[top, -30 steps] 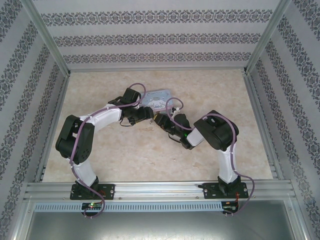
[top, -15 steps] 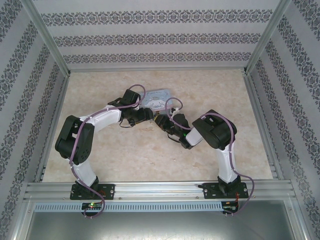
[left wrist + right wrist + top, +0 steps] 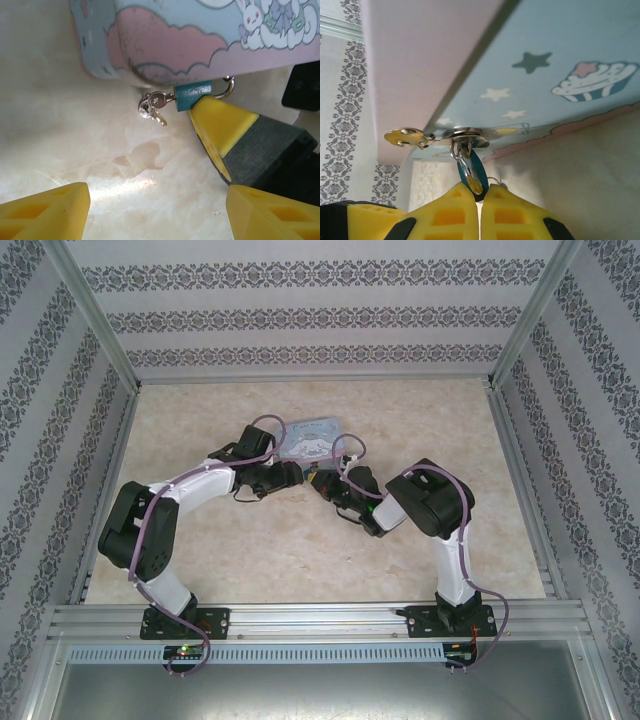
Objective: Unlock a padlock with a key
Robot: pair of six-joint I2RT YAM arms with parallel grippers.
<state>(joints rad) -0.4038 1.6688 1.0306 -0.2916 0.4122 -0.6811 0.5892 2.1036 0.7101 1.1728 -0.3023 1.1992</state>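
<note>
The small teal padlock hangs by its shackle from the hasp of the pale blue cartoon tin box. A tiny metal key sticks out of the padlock's left end, with a ring and a second small key dangling from it. My right gripper is shut on the padlock, and one of its yellow fingers presses against the lock body. My left gripper hovers just in front of the key, open, with bare table between its fingertips.
The tin box lies mid-table, just beyond both grippers, which meet at its near edge. Patterned walls and metal frame rails enclose the marble-look table on three sides.
The right gripper has closed onto the padlock. The left arm has drawn slightly back and left, its jaws unchanged.
</note>
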